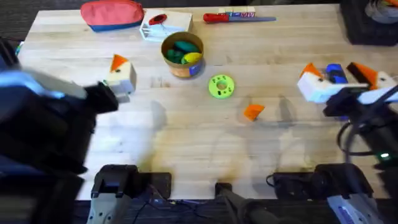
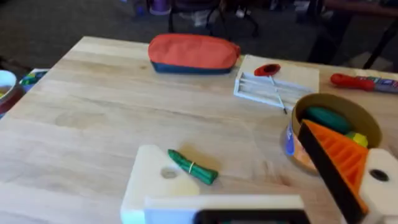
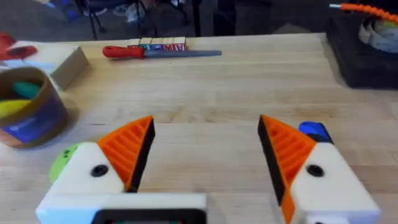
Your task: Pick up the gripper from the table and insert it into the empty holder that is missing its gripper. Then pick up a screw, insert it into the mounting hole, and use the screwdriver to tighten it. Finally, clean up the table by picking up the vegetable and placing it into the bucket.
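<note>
- Overhead view: green and yellow toys are seen inside the bucket (image 1: 182, 55) on the surface (image 1: 267, 43).
- The gripper (image 1: 253, 111) is seen lying loose mid-surface.
- The vegetable (image 2: 193, 167) lies by the left pincer (image 2: 261, 186), spread with nothing held.
- The right pincer (image 3: 205, 152) is spread wide, nothing held.

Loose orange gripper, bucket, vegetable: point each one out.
gripper (image 1: 253, 111), overhead view, middle of the wedge.
bucket (image 1: 181, 70), overhead view, front wall.
vegetable (image 2: 193, 167), left wrist view, middle of its green body.
</note>
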`<state>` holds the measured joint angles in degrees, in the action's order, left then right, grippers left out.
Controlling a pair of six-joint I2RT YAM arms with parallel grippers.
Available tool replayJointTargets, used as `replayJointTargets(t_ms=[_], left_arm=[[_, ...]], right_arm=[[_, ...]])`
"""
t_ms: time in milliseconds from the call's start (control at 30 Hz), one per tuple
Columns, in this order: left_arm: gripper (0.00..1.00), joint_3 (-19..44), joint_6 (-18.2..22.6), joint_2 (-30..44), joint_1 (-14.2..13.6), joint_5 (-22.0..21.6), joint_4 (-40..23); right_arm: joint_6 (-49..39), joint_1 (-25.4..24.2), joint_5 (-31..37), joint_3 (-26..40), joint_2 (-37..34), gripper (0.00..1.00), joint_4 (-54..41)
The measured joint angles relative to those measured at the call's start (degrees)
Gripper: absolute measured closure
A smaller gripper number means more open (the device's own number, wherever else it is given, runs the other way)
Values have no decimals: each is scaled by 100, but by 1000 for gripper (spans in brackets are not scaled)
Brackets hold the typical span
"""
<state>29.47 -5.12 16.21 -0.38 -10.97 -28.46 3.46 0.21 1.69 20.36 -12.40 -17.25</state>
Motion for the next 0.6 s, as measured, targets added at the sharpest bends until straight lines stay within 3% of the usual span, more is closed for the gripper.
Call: replayJointTargets(t_ms=[167, 300, 467, 600], left_arm=[[34, 2017, -11, 1984, -2, -205, -1586], [34, 3182, -9, 3274, -2, -215, -2241], [34, 3717, -121, 4197, 0, -213, -2617], [32, 3740, -802, 4793, 257, -93, -2868]], right_arm=[[171, 0, -34, 1646, -1383, 10, -1117], [234, 0, -206, 2680, -2436, 10, -1693], [256, 0, -455, 3160, -3247, 10, -1742], [383, 0, -528, 3165, -3513, 10, -1786]])
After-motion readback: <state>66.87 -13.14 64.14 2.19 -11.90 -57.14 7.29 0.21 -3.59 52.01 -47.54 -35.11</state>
